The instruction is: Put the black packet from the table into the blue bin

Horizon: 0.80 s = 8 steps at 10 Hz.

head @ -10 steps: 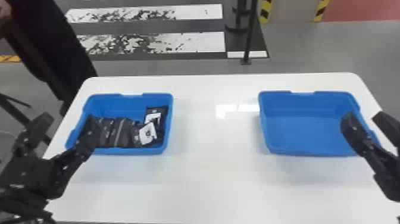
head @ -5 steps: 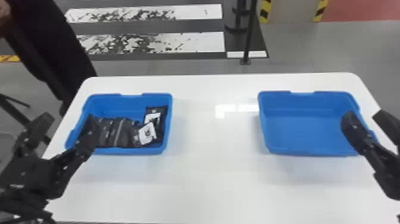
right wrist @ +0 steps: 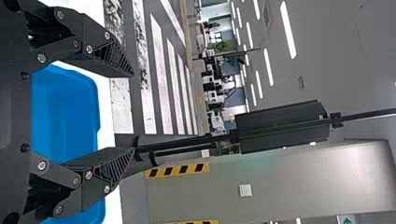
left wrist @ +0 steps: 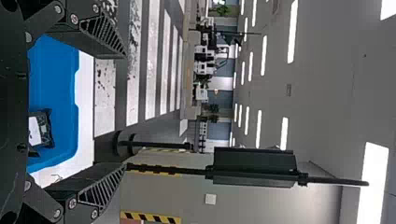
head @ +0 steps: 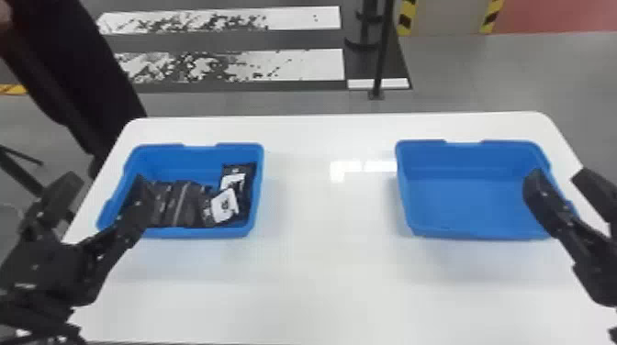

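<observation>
Grey floor [head: 482, 73]: worn white stripes [head: 312, 65] on a dark ground. Slim black pole [head: 384, 46] stands near its edge. Yellow-and-black bands [head: 491, 16] farther back, red patch [head: 560, 16] beside. Left wrist view: dark upright panel [left wrist: 254, 167]; green plant [left wrist: 223, 10], distant; ceiling lights [left wrist: 292, 32]. Right wrist view: small white plate [right wrist: 245, 190] on wall [right wrist: 289, 175]; green-and-white sign [right wrist: 346, 220], partly visible.

Left bin [head: 197, 231] and right bin [head: 477, 197]: plain blue, same shade. Packets [head: 183, 204] – black; some bear white labels [head: 224, 206] with black marks. Counter [head: 312, 275]: white, unpatterned. Left pincer [head: 106, 180] and right pincer [head: 559, 175]: black. Floor [head: 496, 78] grey, with white bands [head: 298, 64] on dark grey – bands speckled black in patches. Edging strips [head: 406, 18]: yellow-and-black, slanted stripes. Far patch [head: 560, 16]: dull red.
</observation>
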Each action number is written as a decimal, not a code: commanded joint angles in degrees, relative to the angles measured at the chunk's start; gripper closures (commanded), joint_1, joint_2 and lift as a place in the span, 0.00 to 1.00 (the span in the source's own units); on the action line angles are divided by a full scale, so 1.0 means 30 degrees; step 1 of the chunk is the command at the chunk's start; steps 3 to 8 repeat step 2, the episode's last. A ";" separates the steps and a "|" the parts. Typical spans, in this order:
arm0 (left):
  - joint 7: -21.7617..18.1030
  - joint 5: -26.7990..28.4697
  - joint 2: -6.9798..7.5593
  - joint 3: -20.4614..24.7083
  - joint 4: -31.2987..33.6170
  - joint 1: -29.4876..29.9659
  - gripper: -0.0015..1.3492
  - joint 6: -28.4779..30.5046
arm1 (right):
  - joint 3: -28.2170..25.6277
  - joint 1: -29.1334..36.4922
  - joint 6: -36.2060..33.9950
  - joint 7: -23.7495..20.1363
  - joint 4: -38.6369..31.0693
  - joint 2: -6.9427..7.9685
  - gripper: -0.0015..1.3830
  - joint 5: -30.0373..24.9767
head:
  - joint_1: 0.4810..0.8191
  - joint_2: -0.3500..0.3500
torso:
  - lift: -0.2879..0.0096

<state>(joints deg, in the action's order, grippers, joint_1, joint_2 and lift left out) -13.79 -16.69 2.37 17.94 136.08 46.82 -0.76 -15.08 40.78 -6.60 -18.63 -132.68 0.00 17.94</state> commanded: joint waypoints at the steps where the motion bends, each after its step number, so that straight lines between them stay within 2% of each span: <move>1: -0.0001 0.0002 0.0002 -0.0001 -0.0102 -0.0046 0.16 -0.0029 | 0.0000 0.0001 0.0000 0.0000 -0.0001 0.0017 0.37 0.0001 | 0.63 0.58 | 0.60; 8: -0.0001 -0.0036 -0.0028 -0.0039 -0.0102 -0.0093 0.16 -0.0076 | 0.0000 0.0001 0.0000 0.0000 -0.0001 0.0017 0.37 0.0001 | 0.63 0.58 | 0.60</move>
